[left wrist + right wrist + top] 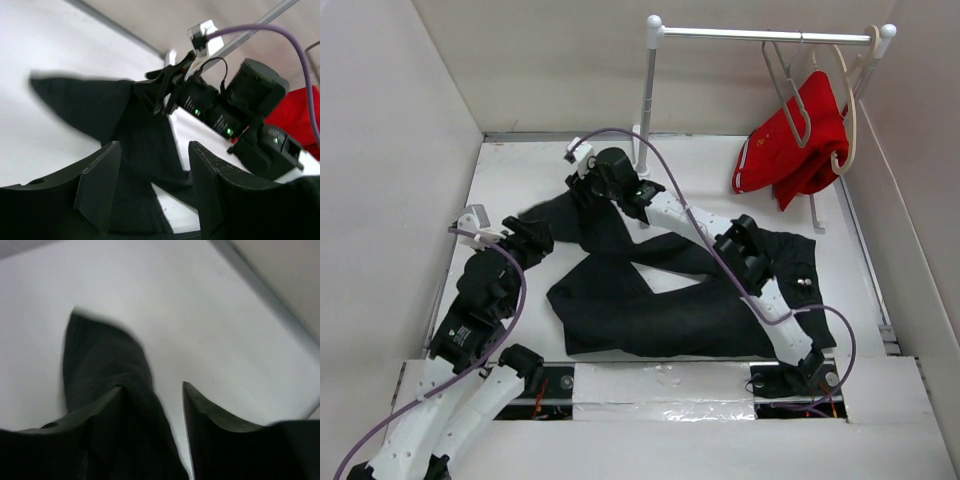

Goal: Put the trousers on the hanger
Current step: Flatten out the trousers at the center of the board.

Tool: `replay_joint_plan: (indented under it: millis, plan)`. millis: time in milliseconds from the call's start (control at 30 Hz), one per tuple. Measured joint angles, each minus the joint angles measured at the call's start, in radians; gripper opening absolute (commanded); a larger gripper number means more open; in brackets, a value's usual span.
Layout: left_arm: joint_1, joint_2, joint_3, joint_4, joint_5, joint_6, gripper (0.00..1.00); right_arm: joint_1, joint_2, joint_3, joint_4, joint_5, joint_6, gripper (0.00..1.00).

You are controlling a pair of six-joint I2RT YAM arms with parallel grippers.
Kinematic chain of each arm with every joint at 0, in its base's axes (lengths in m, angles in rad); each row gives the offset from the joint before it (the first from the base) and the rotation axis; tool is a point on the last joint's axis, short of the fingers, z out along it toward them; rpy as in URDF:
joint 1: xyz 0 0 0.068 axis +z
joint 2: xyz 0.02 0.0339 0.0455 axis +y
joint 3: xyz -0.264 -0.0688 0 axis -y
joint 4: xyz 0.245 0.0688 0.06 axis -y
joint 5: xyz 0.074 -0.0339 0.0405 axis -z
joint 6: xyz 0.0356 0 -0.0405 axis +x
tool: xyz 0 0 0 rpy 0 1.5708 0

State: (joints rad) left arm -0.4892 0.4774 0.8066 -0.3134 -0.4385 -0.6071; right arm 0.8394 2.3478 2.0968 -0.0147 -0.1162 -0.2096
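The black trousers [650, 310] lie crumpled on the white table [520, 170], waist with silver buttons at the right and one leg reaching far left. The thin grey metal hanger [781, 72] hangs on the rail at the back right. My left gripper [532, 238] is open, high over the leg's left part; cloth [80, 100] lies under its jaws [155, 150]. My right gripper [578, 185] is open at the far end of the same leg; cloth [100, 355] lies against its left finger [152, 387]. The right gripper also shows in the left wrist view [165, 90].
A white clothes rack [760, 34] stands at the back right. A red garment [800, 140] hangs from it on a thick cream hanger [848, 120]. The rack's post [645, 110] stands just behind my right gripper. Walls enclose the table on three sides.
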Motion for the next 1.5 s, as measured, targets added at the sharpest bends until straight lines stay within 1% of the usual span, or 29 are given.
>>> replay_joint_plan:
  millis: [67,167,233,267,333,367,400,500,600,633,767,867,933,1067,1200,1300,1333,1400,1467,1500]
  plan:
    - [0.000,0.018,-0.035,-0.002,0.006,-0.019,0.54,-0.043,0.051,0.019,-0.046,-0.005,0.032,0.82]
    - [0.000,0.054,-0.076,-0.003,0.022,-0.047,0.53,-0.084,0.063,0.018,-0.107,-0.011,0.062,0.83]
    - [0.000,0.091,-0.097,0.010,0.037,-0.064,0.49,-0.093,0.045,0.014,-0.109,-0.012,0.068,0.82]
    - [0.000,0.114,-0.108,0.020,0.045,-0.073,0.46,-0.093,0.020,-0.005,-0.101,-0.012,0.067,0.73]
    - [0.000,0.174,-0.132,0.056,0.055,-0.086,0.38,-0.084,-0.079,-0.115,-0.077,-0.008,0.056,0.57]
    - [0.000,0.210,-0.142,0.076,0.057,-0.091,0.38,-0.078,-0.143,-0.179,-0.069,-0.004,0.052,0.15]
    - [0.000,0.255,-0.152,0.101,0.058,-0.097,0.37,-0.074,-0.212,-0.243,-0.056,0.002,0.043,0.00]
    - [0.000,0.409,-0.158,0.169,0.056,-0.116,0.36,-0.064,-0.415,-0.400,-0.019,0.018,0.028,0.00]
    - [0.000,0.579,-0.148,0.196,0.040,-0.121,0.42,-0.058,-0.642,-0.599,0.052,0.035,0.001,0.00]
    - [-0.001,0.618,-0.148,0.197,0.026,-0.119,0.46,-0.057,-0.720,-0.681,0.083,0.043,-0.006,0.00]
    - [0.021,0.723,-0.137,0.199,-0.025,-0.108,0.46,-0.027,-0.981,-0.988,0.162,0.068,-0.014,0.02]
    - [0.060,0.871,-0.071,0.207,-0.067,-0.095,0.46,0.000,-1.086,-1.151,0.172,0.068,-0.013,0.04]
    - [0.060,0.958,-0.018,0.212,-0.085,-0.078,0.46,0.013,-1.130,-1.233,0.175,0.072,-0.012,0.04]
    - [0.056,1.096,0.078,0.215,-0.113,-0.041,0.46,0.019,-1.209,-1.347,0.167,0.087,-0.008,0.08]
    - [0.098,1.226,0.157,0.218,-0.098,-0.018,0.43,0.019,-1.286,-1.400,0.158,0.095,-0.004,0.09]
    - [0.119,1.288,0.193,0.202,-0.094,-0.008,0.37,0.019,-1.329,-1.425,0.158,0.098,-0.003,0.10]
    - [0.119,1.301,0.205,0.195,-0.094,-0.007,0.33,0.019,-1.336,-1.431,0.156,0.098,-0.003,0.10]
    - [0.118,1.314,0.225,0.189,-0.096,-0.006,0.29,0.019,-1.347,-1.447,0.157,0.098,-0.002,0.10]
    - [0.117,1.314,0.233,0.190,-0.097,-0.005,0.21,0.021,-1.353,-1.468,0.159,0.098,0.005,0.10]
    - [0.117,1.314,0.237,0.190,-0.097,-0.002,0.03,0.024,-1.354,-1.479,0.159,0.098,0.006,0.10]
